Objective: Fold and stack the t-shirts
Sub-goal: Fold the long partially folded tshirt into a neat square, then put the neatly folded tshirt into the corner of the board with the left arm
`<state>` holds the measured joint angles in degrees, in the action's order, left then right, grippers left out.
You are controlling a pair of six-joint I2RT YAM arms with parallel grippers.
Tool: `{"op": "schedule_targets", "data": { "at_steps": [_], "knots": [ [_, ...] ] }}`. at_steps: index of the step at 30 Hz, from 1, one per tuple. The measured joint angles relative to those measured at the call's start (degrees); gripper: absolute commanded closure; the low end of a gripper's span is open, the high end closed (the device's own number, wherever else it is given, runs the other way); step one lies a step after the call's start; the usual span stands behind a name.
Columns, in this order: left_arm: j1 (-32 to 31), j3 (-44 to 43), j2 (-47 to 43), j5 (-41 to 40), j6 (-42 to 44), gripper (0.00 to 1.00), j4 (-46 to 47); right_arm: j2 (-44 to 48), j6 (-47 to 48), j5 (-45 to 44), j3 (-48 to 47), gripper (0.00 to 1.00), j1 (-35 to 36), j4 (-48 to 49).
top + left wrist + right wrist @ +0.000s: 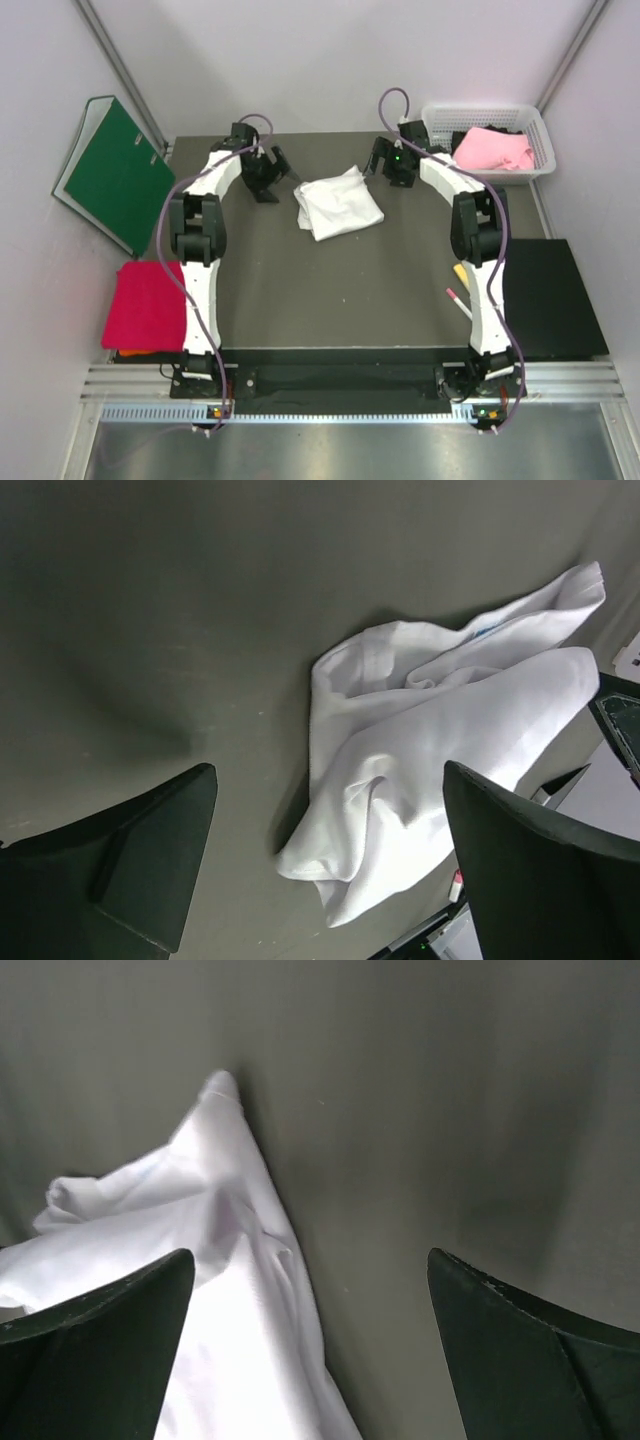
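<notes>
White t-shirt [338,202] lies crumpled on the table [300,290], far half, between the two arms. Risk, as I judge it: a pinch catching only the top layer (folds bunched, hems hidden) would drag the heap rather than spread it. Left jaws: spread wide, gripping nothing, just left of the cloth. Right jaws: equally wide, gripping nothing, over its right edge.
</notes>
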<state>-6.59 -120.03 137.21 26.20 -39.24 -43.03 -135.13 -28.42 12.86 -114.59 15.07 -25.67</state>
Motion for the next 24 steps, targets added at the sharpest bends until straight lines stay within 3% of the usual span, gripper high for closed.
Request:
{"op": "schedule_targets", "data": {
  "at_steps": [8,17,24],
  "knots": [
    [0.04,14.34,-7.52,2.25,1.29,0.01,3.65,10.34,-1.79,-2.82,13.42,0.0,0.07,1.99],
    [-2.23,23.8,-12.9,7.21,2.21,0.01,7.91,19.91,-3.37,-2.01,20.46,0.0,0.35,4.09],
    [-4.57,23.87,-12.94,7.74,3.04,0.2,9.46,19.98,-4.57,-0.79,25.86,0.0,1.05,4.48]
  ]
}}
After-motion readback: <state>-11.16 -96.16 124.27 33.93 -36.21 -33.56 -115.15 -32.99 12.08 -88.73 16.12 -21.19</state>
